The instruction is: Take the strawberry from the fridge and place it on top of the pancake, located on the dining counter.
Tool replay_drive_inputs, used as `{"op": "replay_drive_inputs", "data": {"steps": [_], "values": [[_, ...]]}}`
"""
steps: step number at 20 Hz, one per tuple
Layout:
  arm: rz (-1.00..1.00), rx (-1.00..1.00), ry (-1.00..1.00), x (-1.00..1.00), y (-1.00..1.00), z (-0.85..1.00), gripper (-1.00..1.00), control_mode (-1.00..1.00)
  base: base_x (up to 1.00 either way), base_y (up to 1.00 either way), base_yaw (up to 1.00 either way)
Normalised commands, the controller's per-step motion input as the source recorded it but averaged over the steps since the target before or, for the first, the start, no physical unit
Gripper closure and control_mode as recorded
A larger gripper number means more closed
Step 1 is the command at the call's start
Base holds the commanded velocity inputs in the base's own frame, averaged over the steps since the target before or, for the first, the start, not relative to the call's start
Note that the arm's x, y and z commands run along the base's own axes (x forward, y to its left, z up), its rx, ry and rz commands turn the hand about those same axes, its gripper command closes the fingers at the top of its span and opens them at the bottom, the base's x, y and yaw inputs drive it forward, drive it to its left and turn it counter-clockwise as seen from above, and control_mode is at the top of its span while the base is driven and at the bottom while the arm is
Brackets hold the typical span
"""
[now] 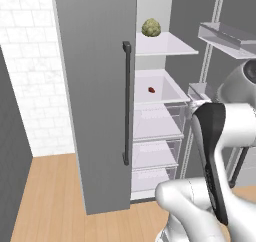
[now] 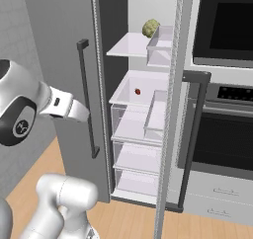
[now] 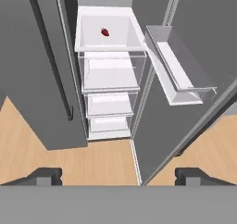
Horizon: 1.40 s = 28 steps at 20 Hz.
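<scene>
Fridge (image 1: 95, 111): you face the tall grey cabinet with its right door (image 3: 185, 102) swung wide and its left door shut — take it as your landmark.
Floor (image 1: 50, 196): light wood planks run under the fridge and out in front of it.
Wall oven (image 2: 227, 25): black glass, just right of the fridge in the right base view.
Left door handle (image 1: 126, 103): a long dark bar, upright on the closed door's inner edge.
Shelves and drawers (image 3: 111, 75): white shelves up high in the fridge, clear drawers stacked beneath them.
Door bin (image 3: 178, 70): a clear tray on the inside of the open door.
Green ball (image 1: 151, 27): lumpy, pale green, on the upper fridge shelf toward the back.
Jaws (image 3: 118, 176): spread wide, nothing between the dark tips; you see them low in the hand view, out in front of the fridge opening.
Strawberry (image 3: 105, 32): tiny and dark red, alone on the white middle shelf (image 1: 160, 88) of the fridge — one level below the green ball, well apart from the jaws.
</scene>
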Motion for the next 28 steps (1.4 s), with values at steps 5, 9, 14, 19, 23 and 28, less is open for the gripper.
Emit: {"op": "replay_drive_inputs", "data": {"steps": [5,9,14,19,23,28], "values": [[0.10,0.00,0.00,-0.36,0.35,0.00,-1.00,-1.00,0.00,0.00,0.00],[0.00,0.00,-0.02,-0.41,0.15,0.00,-1.00,-1.00,0.00,0.00,0.00],[0.00,0.00,0.00,-0.39,0.03,0.00,-1.00,-1.00,0.00,0.00,0.00],[0.00,0.00,0.00,-0.04,0.00,0.00,-1.00,1.00,0.09,0.00,0.00],[0.00,0.00,0.00,0.00,0.00,0.00,-1.00,1.00,0.60,0.00,0.00],[0.00,0.00,0.00,0.00,0.00,0.00,-1.00,1.00,0.84,-0.23,0.00]]}}
